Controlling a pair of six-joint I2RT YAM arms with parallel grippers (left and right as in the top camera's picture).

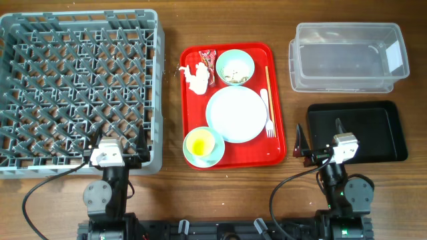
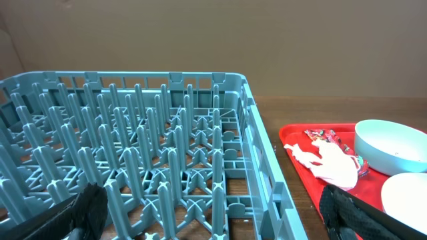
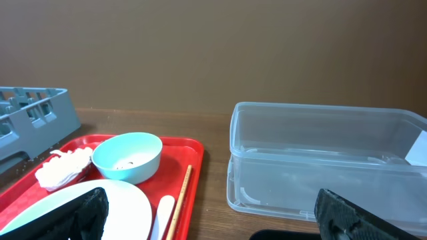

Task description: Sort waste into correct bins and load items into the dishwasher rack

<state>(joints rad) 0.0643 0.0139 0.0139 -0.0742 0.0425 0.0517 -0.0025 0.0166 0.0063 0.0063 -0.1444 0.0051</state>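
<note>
The brown wooden table (image 1: 227, 20) is carrying four containers. The grey dishwasher rack (image 1: 80, 15) is sitting at the left. The red tray (image 1: 193, 100) is lying in the middle, just beside the rack but apart from it. The clear plastic tub (image 1: 347, 57) is resting at the far right. The shallow black tray (image 1: 373, 127) is lying in front of it, a strip of wood showing between them.

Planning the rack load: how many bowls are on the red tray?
2. The far bowl sits at the tray's far edge, right of the tissue, crumbs inside. The near bowl sits at its near-left corner, holding the yellow cup. None looks hidden.
</note>
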